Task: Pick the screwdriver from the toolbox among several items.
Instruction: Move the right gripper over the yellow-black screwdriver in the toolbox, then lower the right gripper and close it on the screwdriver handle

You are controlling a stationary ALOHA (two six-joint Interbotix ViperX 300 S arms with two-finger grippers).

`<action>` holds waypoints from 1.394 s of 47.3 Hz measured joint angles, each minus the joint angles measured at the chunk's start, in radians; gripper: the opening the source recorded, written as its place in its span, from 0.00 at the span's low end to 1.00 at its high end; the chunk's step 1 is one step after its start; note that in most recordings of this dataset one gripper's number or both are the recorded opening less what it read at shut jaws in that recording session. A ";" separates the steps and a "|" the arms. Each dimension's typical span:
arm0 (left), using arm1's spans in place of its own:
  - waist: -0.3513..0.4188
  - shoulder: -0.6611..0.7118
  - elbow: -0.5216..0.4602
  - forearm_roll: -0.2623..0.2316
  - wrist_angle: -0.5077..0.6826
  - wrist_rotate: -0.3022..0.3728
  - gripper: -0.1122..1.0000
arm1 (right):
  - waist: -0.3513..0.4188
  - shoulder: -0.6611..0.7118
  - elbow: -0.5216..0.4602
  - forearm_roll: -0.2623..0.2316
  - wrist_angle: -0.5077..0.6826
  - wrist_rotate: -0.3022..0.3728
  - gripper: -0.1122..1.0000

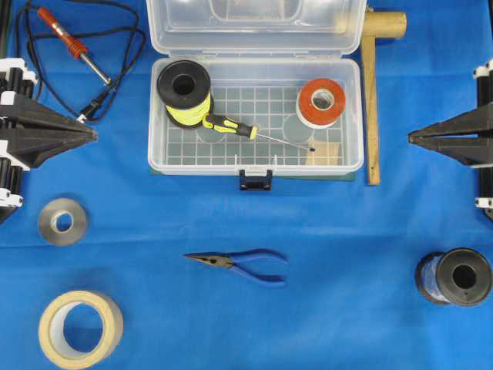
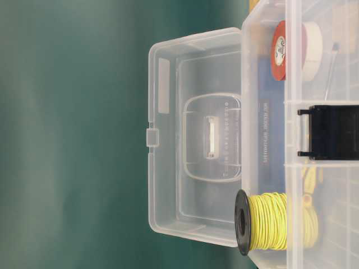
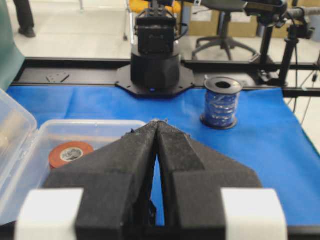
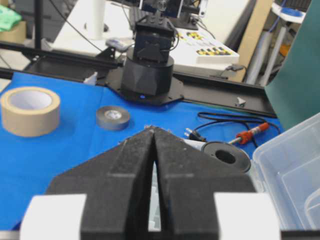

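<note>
The toolbox [image 1: 255, 127] sits open on the blue cloth [image 1: 323, 262], lid tipped back. Inside, the screwdriver [image 1: 231, 126] lies on the gridded floor, its handle touching the yellow spool [image 1: 185, 94] at the box's left end and its shaft tip just beside the wood block [image 1: 322, 154]; the red tape [image 1: 320, 102] stands at the right end. Outside the box, pliers [image 1: 240, 264] lie in front of its latch. The left gripper [image 1: 92, 135] and right gripper [image 1: 411, 139] flank the box, well apart from it, each with its 2 jaws pressed together and empty.
</note>
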 measured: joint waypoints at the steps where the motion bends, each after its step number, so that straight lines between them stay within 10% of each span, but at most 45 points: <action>1: 0.000 0.000 0.000 -0.003 0.000 0.000 0.10 | 0.000 0.002 0.000 0.000 0.000 0.000 0.10; 29: 0.012 0.000 -0.002 -0.028 0.006 0.005 0.10 | -0.169 0.505 -0.518 0.037 0.558 0.091 0.12; 43: 0.031 0.002 0.000 -0.028 0.006 0.000 0.10 | -0.209 0.850 -0.775 0.031 0.779 0.114 0.77; 66: 0.032 0.002 0.003 -0.028 0.005 -0.002 0.10 | -0.233 1.244 -0.934 0.028 0.827 0.115 0.71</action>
